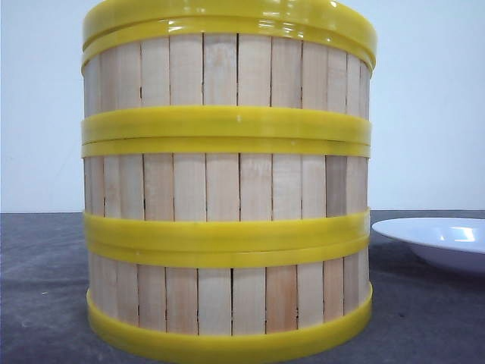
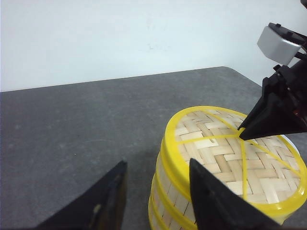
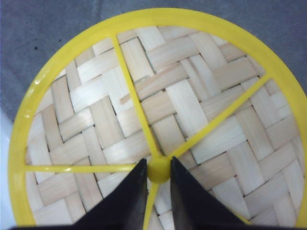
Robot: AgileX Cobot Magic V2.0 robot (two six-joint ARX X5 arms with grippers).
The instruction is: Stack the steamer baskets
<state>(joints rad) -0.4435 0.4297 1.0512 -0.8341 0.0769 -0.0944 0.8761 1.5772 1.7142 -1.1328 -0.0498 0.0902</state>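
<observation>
Fingers of the right gripper (image 3: 159,179) pinch the yellow knob (image 3: 159,168) on the lid (image 3: 201,103). Left fingers (image 2: 211,203) are apart, beside the stacked steamer baskets (image 1: 227,189) on the table (image 1: 45,280).

The steamer baskets (image 1: 227,197) show pale matt wooden slats and glossy yellow plastic rims; the lid (image 3: 158,120) is woven bamboo-like strip; the plate (image 1: 443,241) glossy white; the table (image 2: 72,124) matt, grainy grey.

A glossy white plate (image 1: 443,241) sits at the right of a dark grey matte tabletop (image 1: 42,296), before a plain white wall (image 1: 424,106)
</observation>
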